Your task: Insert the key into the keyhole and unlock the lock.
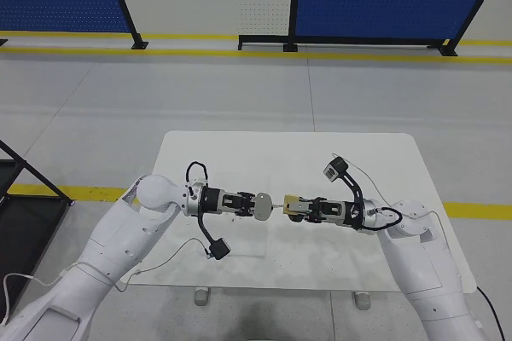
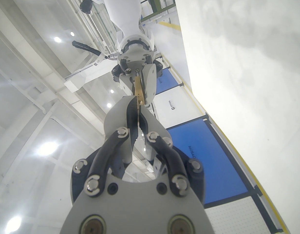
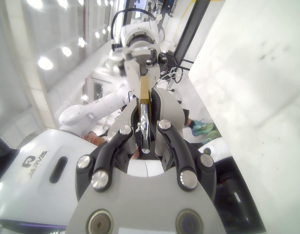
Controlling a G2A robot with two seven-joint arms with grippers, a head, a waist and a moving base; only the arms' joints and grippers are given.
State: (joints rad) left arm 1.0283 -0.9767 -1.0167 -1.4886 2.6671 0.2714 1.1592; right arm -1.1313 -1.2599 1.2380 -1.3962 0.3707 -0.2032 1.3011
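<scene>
Both arms hover over the middle of the white table [image 1: 367, 162], tip to tip. My left gripper [image 1: 263, 205] [image 2: 137, 103] is shut on a thin key [image 1: 277, 207] [image 2: 139, 120], which points at the lock. Facing it, my right gripper [image 1: 292, 208] [image 3: 144, 98] is shut on a brass padlock [image 1: 297, 205] [image 2: 137, 87] [image 3: 144, 90], with its silver shackle [image 3: 144, 127] lying back between the fingers. The key's tip meets the lock's end face. How deep it sits is hidden.
A black wrist camera on its bracket [image 1: 218, 249] hangs below the left arm over the table's front part. A black rack [image 1: 8, 196] stands off the table's left side. Blue barrier panels [image 1: 375, 17] line the far floor.
</scene>
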